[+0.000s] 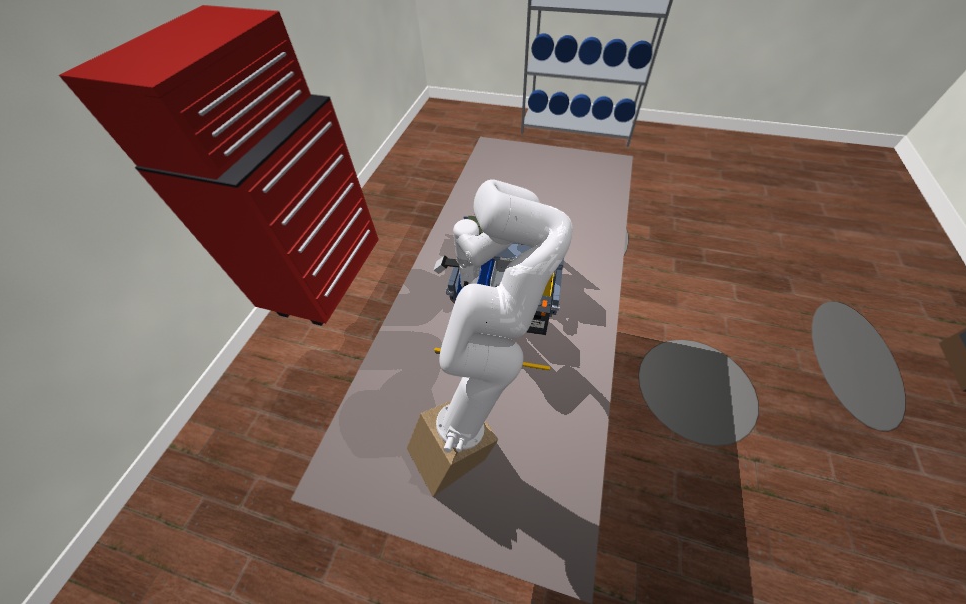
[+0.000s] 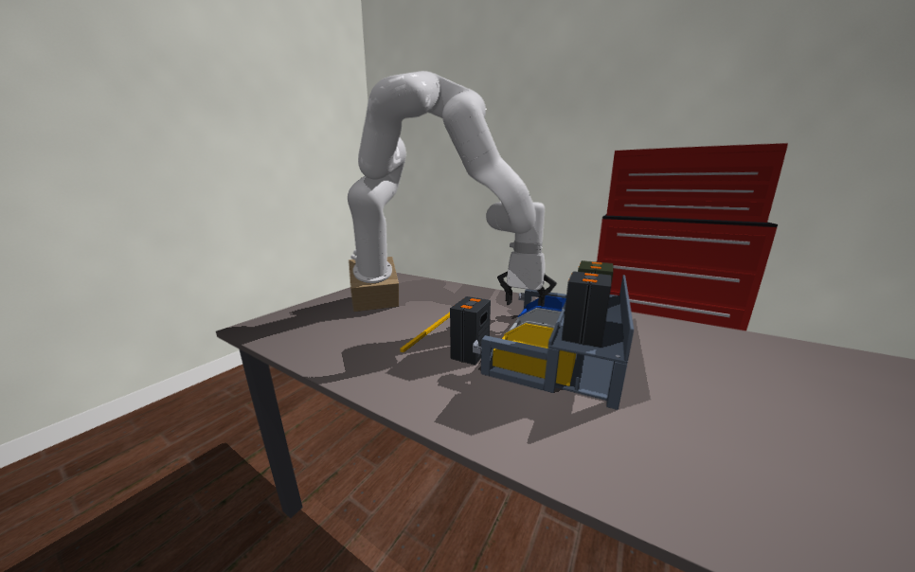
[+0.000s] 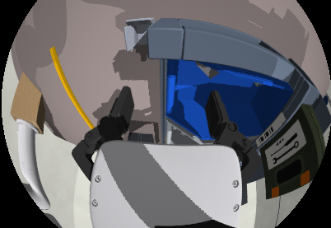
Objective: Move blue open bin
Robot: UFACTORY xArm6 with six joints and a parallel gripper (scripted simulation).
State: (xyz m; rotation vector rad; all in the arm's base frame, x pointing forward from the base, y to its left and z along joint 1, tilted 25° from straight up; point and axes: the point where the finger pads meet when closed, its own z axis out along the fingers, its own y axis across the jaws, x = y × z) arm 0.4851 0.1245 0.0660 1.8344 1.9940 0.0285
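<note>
The blue open bin (image 3: 225,94) sits in the grey shelf (image 2: 575,355) on the table; in the exterior view only its rim (image 2: 545,302) shows behind the yellow bin (image 2: 529,339). My gripper (image 3: 170,97) is open and empty, low over the shelf's end. One finger hangs inside the blue bin and the other outside the shelf's side wall. It also shows in the exterior view (image 2: 525,289). In the top view the arm hides most of the shelf (image 1: 505,288).
Black boxes with orange marks stand on the shelf (image 2: 586,307) and beside it on the table (image 2: 469,329). A yellow rod (image 2: 424,331) lies on the table toward the arm's base (image 2: 373,290). A red tool cabinet (image 2: 689,227) stands behind.
</note>
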